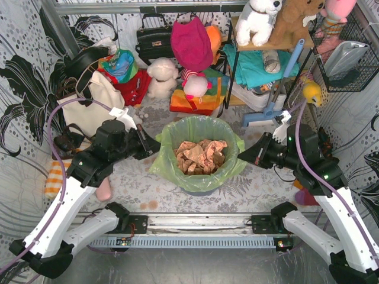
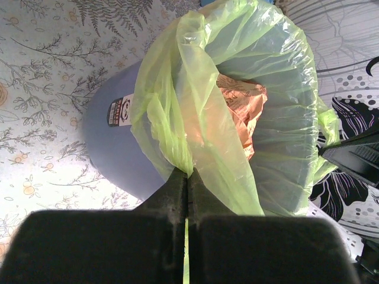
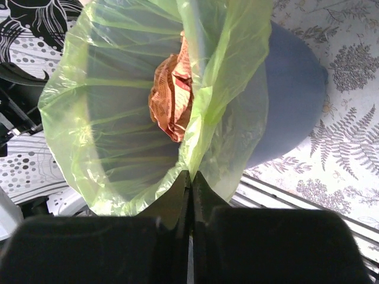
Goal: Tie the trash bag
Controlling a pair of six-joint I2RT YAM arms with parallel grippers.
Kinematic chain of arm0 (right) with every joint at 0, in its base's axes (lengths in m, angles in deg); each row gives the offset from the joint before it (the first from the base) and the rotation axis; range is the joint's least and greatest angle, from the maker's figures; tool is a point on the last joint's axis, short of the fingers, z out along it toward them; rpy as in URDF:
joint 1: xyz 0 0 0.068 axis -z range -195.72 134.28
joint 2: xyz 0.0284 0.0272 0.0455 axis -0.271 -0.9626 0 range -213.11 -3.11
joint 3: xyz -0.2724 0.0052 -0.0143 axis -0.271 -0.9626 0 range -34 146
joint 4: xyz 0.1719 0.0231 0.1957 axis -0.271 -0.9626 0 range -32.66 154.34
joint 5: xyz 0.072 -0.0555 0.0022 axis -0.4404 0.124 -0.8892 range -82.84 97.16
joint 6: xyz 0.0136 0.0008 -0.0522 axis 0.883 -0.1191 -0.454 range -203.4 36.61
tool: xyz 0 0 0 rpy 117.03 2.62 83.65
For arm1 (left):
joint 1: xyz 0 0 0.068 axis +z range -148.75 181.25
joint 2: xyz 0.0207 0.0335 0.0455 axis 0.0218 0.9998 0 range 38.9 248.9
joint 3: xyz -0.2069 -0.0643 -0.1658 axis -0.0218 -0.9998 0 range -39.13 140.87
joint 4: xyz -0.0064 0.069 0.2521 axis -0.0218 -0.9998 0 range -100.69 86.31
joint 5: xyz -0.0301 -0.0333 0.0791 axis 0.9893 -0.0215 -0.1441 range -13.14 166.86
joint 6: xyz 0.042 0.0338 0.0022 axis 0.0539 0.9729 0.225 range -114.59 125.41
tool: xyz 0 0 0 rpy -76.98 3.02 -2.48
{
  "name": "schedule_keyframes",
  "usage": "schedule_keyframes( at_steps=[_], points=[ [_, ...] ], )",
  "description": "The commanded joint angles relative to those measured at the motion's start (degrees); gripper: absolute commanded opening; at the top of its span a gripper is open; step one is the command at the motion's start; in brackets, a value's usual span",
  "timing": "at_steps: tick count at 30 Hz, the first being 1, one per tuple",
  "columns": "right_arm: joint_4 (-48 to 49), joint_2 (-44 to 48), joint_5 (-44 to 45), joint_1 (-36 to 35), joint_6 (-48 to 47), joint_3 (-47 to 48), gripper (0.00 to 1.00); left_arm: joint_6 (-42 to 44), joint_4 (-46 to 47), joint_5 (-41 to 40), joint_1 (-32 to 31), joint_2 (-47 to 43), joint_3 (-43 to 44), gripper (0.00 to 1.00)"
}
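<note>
**Both arms pinch the bag's rim from opposite sides**

The left fingers [image 1: 155, 148] [image 2: 188, 177] are pressed together on a fold of the thin translucent light-green plastic trash bag [image 1: 161, 164] [image 2: 172, 112] [image 3: 112, 148], gripping its left rim. The film rises from the tips as a gathered pleat. The right fingers [image 1: 241, 157] [image 3: 190, 177] are likewise clamped on the opposite rim, with a strip of green film caught between them.

The trash bag sits in the round blue-grey plastic bin [image 1: 199, 191] [image 2: 103, 133] [image 3: 293, 89] in the middle of the floral-patterned counter [image 1: 136, 189]. The bin stands upright, so the bag's long axis is vertical and its mouth faces up toward the overhead camera. The rim is draped over the bin's edge. Crumpled brown paper [image 1: 200, 155] [image 2: 246, 106] [image 3: 169, 97] lies inside, below the rim.

Bare counter shows in front of the bin, toward the metal rail [image 1: 195, 225] at the arms' bases. Behind the bin, plush toys [image 1: 163, 77] and a metal shelf [image 1: 234, 65] crowd close. A cream tote bag [image 1: 95, 103] lies at the left, behind the left arm.
</note>
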Motion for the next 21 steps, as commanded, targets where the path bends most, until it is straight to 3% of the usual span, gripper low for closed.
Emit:
schedule_keyframes(
  at_steps=[1, 6, 12, 21],
  points=[
    [-1.73, 2.16, -0.21, -0.08, 0.00, -3.03, 0.00, -0.45, 0.36, 0.46, -0.28, -0.78, -1.40, 0.00],
    [-3.14, 3.27, -1.82, -0.11, -0.18, -5.26, 0.00, -1.43, 0.58, 1.01, -0.27, -1.75, -3.85, 0.00],
    [-5.87, 1.53, -4.83, -0.07, -1.81, 0.46, 0.00, -0.29, -2.91, 1.52, -0.23, -1.74, -2.79, 0.00],
    [4.82, -1.94, -7.72, -0.10, 2.68, 6.79, 0.00, -0.51, -2.97, 3.23, -0.27, -0.37, 3.86, 0.00]
  ],
)
